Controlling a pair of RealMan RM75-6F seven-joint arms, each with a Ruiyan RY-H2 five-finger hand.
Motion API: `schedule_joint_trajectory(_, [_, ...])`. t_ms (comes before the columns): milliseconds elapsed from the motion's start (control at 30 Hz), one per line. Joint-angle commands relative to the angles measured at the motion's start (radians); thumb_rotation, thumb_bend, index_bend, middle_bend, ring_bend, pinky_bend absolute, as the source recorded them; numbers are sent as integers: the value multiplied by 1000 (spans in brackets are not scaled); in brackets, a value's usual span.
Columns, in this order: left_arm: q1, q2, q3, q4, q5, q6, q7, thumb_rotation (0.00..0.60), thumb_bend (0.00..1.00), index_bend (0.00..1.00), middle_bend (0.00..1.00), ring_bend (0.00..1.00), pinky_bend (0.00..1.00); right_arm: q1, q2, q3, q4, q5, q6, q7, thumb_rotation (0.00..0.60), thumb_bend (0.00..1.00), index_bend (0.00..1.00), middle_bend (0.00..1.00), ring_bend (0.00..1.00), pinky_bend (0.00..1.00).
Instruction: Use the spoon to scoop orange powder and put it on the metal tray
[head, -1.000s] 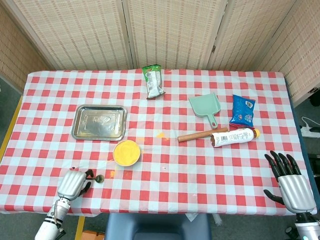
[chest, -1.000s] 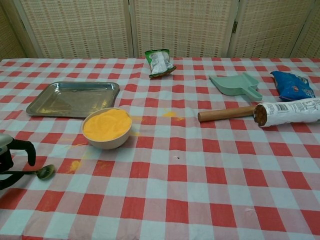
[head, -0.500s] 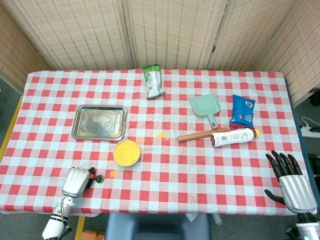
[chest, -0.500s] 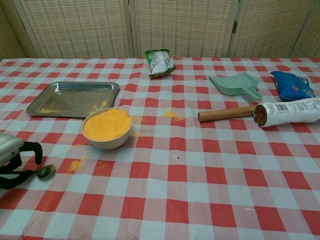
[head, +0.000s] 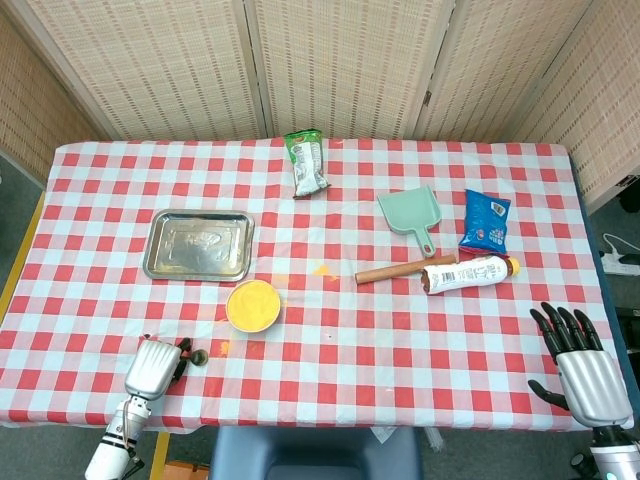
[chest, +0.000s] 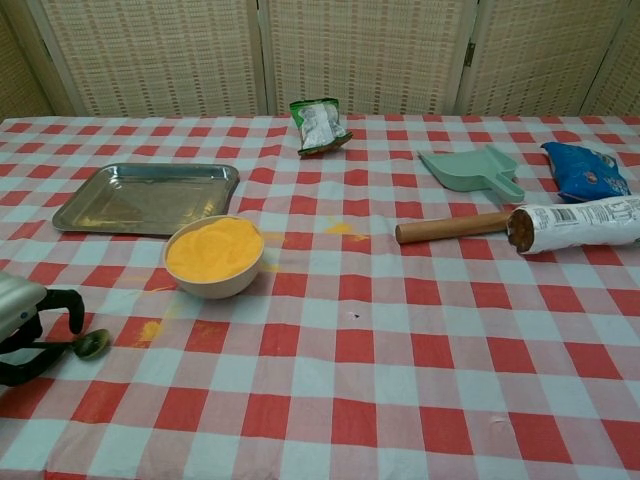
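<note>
Reaching around the spoon at the near left edge of the bench

We see the left robot hand (head: 153, 366) at the near left corner of the bench (head: 330, 370), fingers reaching around the handle of the spoon (chest: 88, 344). In the chest view the dark fingers (chest: 60, 301) reach around the handle, and the spoon's small round head lies just beside them, low over the checked cloth. We cannot tell whether the head touches the cloth or whether it carries any powder.

The bowl (head: 253, 305) of orange powder (chest: 213, 248) stands near the hand, further in on the bench and a little to the right. It looks filled close to the rim. The tray (head: 198, 245) lies just beyond the bowl, apart from it, flat and bare metal as far as we can see. Small orange smears (chest: 150, 329) mark the cloth between spoon and bowl, and another patch (chest: 340, 229) lies to the right of the bowl.

The right robot hand (head: 583, 365) is at the near right edge, fingers spread and straight, holding nothing.

Elsewhere on the bench: a green packet (head: 306, 163) at the far side, a pale green dustpan (head: 410, 213), a blue packet (head: 486, 221), and a rolling pin (head: 403, 270) lying end to end with a white bottle (head: 468, 273).
</note>
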Motion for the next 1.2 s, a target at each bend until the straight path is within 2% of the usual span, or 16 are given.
schedule_joint_trajectory(33, [0, -7, 2, 12, 1, -1, -1, 600, 429, 465, 1000, 1000, 1000, 0, -1, 0, 0, 0, -1, -1, 600, 50, 0, 0, 0, 0])
schedule_joint_trajectory(300, [1, -21, 5, 38, 10, 7, 5, 600, 430, 470, 1000, 1000, 1000, -1, -1, 0, -1, 0, -3, -3, 600, 49, 0, 0, 0, 0])
schedule_joint_trajectory(567, [0, -40, -1, 76, 3, -1, -10, 600, 429, 561, 1000, 1000, 1000, -1, -2, 1, -1, 3, -7, -8, 600, 50, 0, 0, 0, 0])
schedule_joint_trajectory(1200, [4, -32, -2, 73, 18, 26, -35, 600, 431, 621, 1000, 1000, 1000, -4, -5, 2, -1, 4, -9, -15, 600, 50, 0, 0, 0, 0])
